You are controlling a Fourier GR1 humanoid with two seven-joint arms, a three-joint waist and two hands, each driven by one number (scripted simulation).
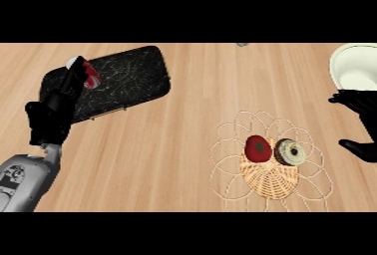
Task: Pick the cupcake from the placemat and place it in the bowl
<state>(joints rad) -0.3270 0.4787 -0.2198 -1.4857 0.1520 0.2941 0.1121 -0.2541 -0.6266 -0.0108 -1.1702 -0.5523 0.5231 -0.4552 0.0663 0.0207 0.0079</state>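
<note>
Black left hand [70, 89] is clamped on the cupcake [90, 74], above the dark placemat [125, 79]. Right hand [361, 124] rests slack beside the bowl [357, 64]. Long carry across the surface [184, 129]; tilt could spill it.

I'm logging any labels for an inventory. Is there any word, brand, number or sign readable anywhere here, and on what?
None can be read.
Placemat: only pale marbling, no letters.
Cupcake, under the left hand: red and white, no text.
Bowl, wire basket and counter: unmarked.
</note>
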